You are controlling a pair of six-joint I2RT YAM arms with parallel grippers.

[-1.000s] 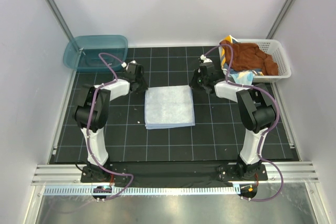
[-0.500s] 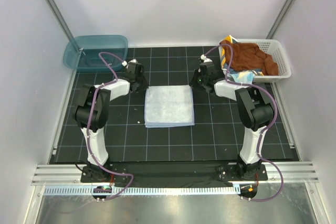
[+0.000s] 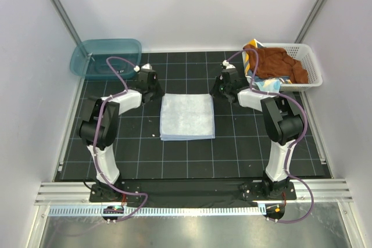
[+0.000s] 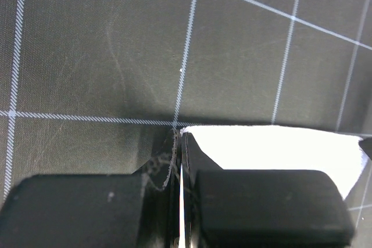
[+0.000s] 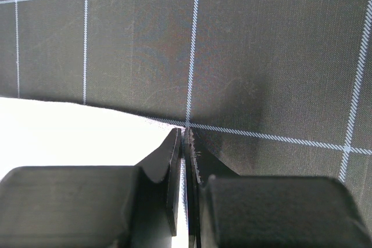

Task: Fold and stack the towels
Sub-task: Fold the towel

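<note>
A pale blue towel (image 3: 187,117) lies folded flat in a square on the black grid mat. My left gripper (image 3: 158,94) is at its far left corner and my right gripper (image 3: 214,92) is at its far right corner. In the left wrist view the gripper (image 4: 179,137) has its jaws pressed together on a thin edge of the towel (image 4: 273,149). In the right wrist view the gripper (image 5: 186,135) is likewise shut on the towel's corner (image 5: 70,132). A rust-brown towel (image 3: 279,62), a navy towel with a yellow border (image 3: 251,49) and a teal spotted cloth (image 3: 271,85) sit in the basket.
A white lattice basket (image 3: 313,68) stands at the back right, close to the right gripper. A teal plastic tub (image 3: 107,57) stands at the back left corner. Grey walls enclose the mat on three sides.
Both grippers have shifted slightly toward the far side, and the towel has slid a little away with them. The left arm's elbow has moved left.
</note>
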